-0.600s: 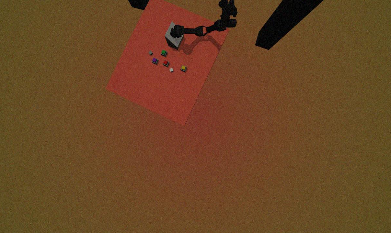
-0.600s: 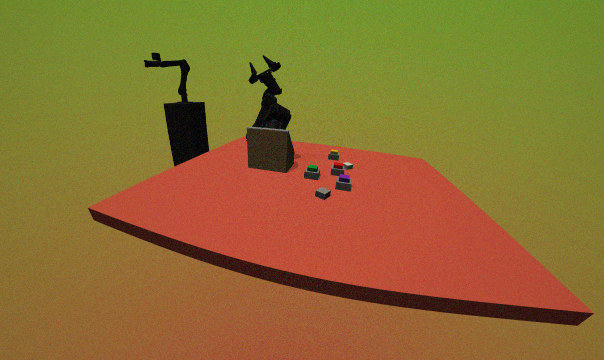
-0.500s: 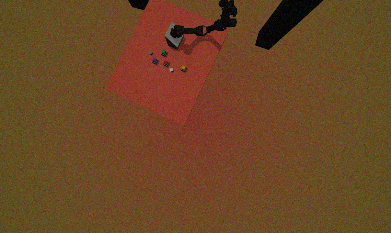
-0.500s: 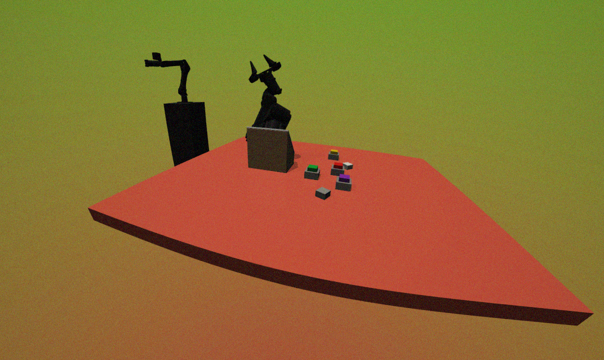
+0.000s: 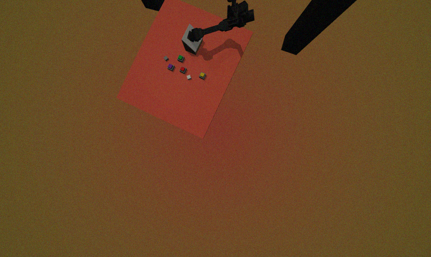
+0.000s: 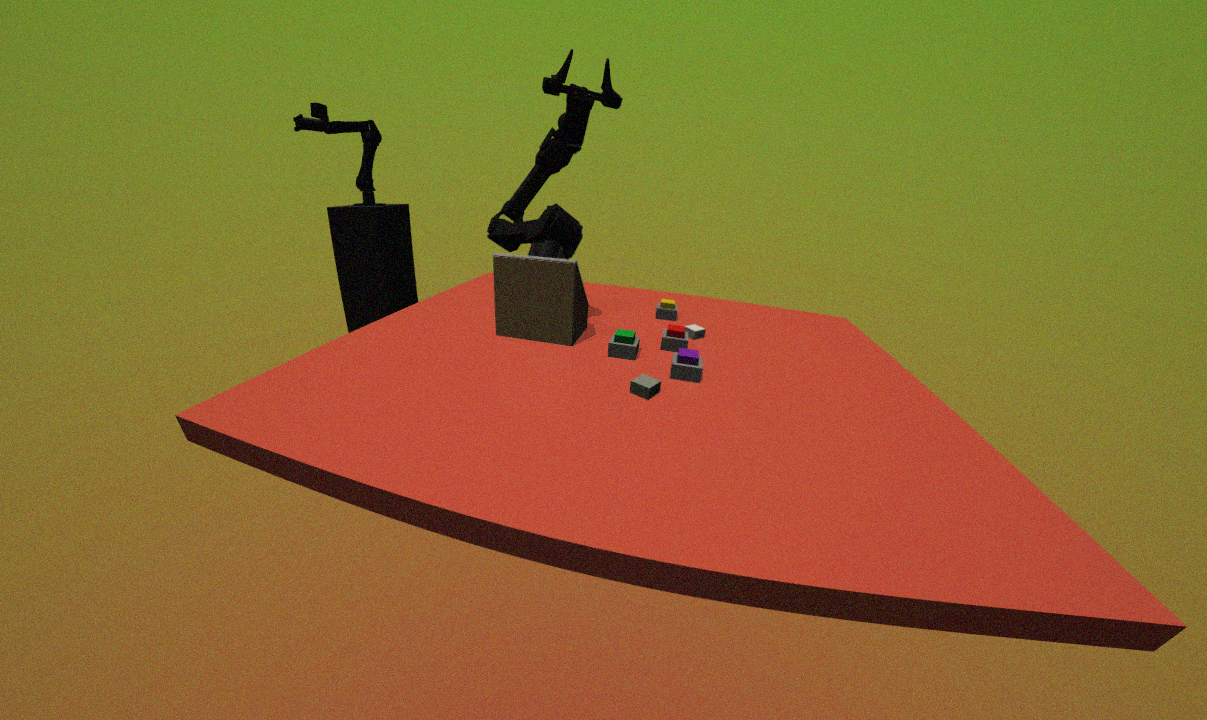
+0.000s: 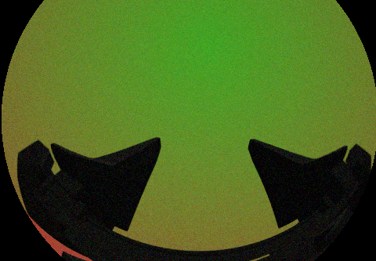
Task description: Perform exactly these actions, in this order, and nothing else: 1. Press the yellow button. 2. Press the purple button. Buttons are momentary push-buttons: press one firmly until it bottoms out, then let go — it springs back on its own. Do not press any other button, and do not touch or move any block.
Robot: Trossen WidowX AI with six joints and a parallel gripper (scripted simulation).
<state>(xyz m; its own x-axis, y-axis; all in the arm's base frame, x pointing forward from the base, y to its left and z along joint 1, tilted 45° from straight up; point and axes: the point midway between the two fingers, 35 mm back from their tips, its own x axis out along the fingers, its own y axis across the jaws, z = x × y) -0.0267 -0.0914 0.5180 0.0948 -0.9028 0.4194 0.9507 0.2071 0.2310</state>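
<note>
From my remote seat I see the black parallel-jaw hand point(image 6: 583, 74) raised high in the air, fingers pointing up and spread nearly to their full width, with nothing between them and nothing touching them; in the wrist view the two dark fingertips frame only green-yellow background. I take the grey block-shaped pedestal point(image 6: 538, 298) that carries the black arm point(image 6: 544, 165) as my landmark on the flat red table point(image 6: 768, 465). In the exterior view, the yellow button on its small grey base point(image 6: 666, 308) sits to the right of the pedestal, farthest back of the group. The purple button on its grey base point(image 6: 686, 364) lies further right and nearer the camera. Between them stands the red button on a grey base point(image 6: 674, 337), with a small white cube point(image 6: 695, 330) just beside it. The green button on a grey base point(image 6: 623, 343) is the closest to the pedestal, and a small grey cube point(image 6: 645, 385) lies nearest the camera. The hand is well apart from all of them. I can read no brand, label or writing anywhere.
</note>
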